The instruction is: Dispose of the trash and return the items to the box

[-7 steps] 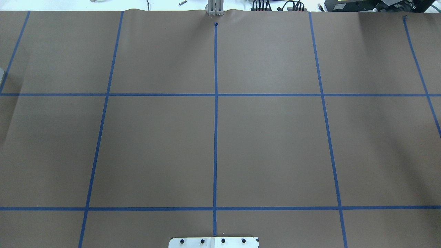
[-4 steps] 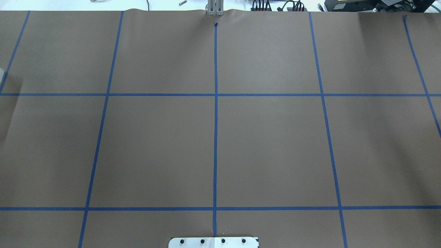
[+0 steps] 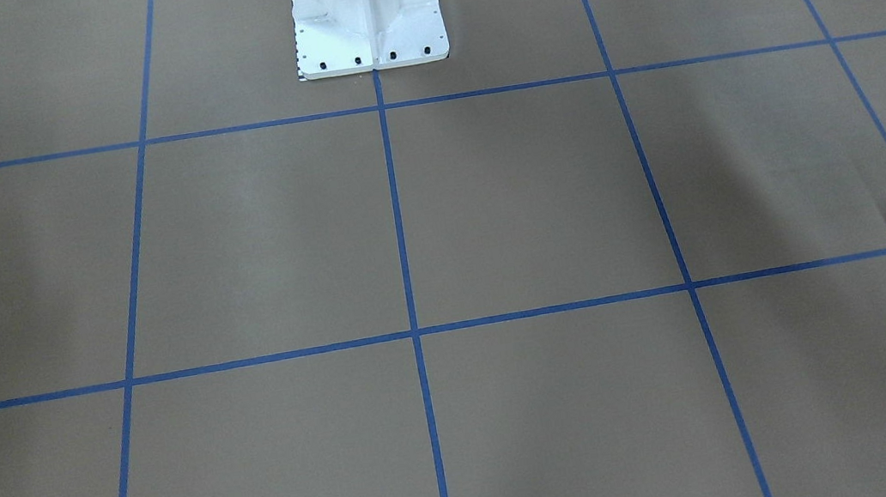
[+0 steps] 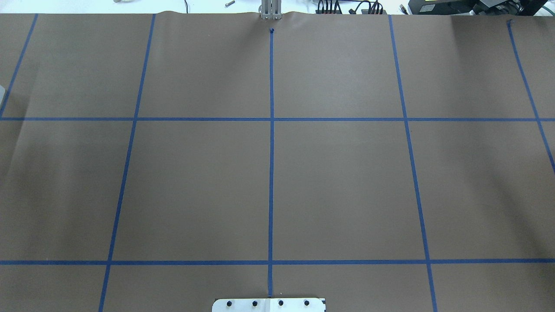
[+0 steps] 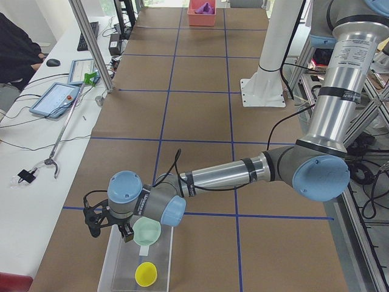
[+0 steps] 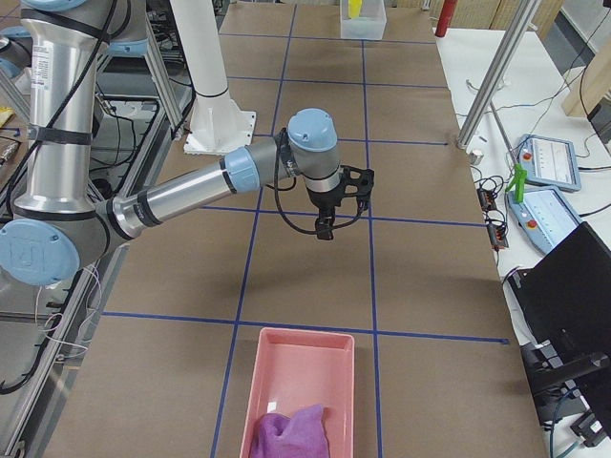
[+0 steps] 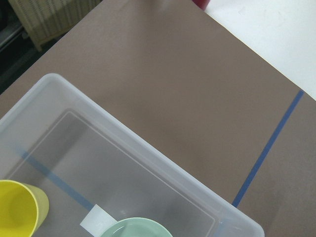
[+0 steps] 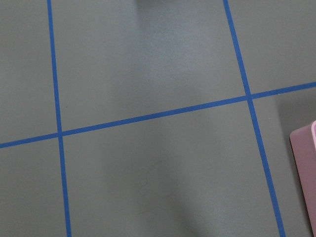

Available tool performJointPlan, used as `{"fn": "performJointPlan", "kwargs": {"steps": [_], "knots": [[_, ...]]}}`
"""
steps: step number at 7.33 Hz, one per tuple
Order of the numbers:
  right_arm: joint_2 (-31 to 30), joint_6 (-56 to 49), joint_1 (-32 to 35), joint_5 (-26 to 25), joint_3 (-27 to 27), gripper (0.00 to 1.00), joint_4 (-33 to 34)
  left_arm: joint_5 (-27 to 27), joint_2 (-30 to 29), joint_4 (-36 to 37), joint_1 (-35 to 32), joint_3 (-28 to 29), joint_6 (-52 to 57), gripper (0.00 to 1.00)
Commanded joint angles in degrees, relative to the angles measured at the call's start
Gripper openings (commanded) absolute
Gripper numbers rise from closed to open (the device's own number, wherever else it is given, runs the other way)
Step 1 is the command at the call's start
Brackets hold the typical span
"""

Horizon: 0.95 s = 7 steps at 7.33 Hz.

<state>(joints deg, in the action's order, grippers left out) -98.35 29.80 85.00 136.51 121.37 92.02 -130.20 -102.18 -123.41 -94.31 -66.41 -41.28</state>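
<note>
Looking from the left end, we find cup (image 5: 145,274) and bowl (image 5: 147,231), both unseen overhead, at the box (image 5: 112,277); the left claw (image 5: 110,234) is open and grips nothing.

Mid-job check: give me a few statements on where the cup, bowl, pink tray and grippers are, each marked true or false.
1. The yellow cup is inside the box. True.
2. The pink tray is empty. False: a crumpled purple item lies in it.
3. The right gripper is over the box. False: it hangs over bare table; the left gripper is at the box.
4. The green bowl shows within the box's walls. True.
</note>
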Motion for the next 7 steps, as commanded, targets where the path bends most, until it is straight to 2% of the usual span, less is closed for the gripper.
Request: {"fn": "performJointPlan", "kwargs": {"steps": [1,2,3,5,6,7], "knots": [[-1.75,-0.09,-0.36,-0.27,-1.31,1.0,0.0,7.73,6.52,10.74,3.66,-16.2,10.56,0.98],[-3.06,-0.96,-0.36,-1.67,-2.1,1.0,-0.09,10.72,9.08,20.56,4.65,-26.04,13.39,0.98],[-4.12,-1.14,-0.36,-2.81,-2.54,1.0,-0.09,10.58,10.93,27.71,5.53,-33.18,16.64,0.98],[-6.58,-11.02,-0.18,-3.62,-4.73,1.0,-0.18,5.87,16.64,27.96,5.54,-37.81,26.74,0.99],[-7.64,-16.82,0.17,-3.7,-6.4,1.0,-0.78,-0.26,19.28,27.52,5.45,-38.43,26.95,0.98],[-7.73,-19.92,1.74,-3.18,-7.72,1.0,-0.62,-2.15,20.87,25.52,5.36,-38.7,26.69,0.98]]}}
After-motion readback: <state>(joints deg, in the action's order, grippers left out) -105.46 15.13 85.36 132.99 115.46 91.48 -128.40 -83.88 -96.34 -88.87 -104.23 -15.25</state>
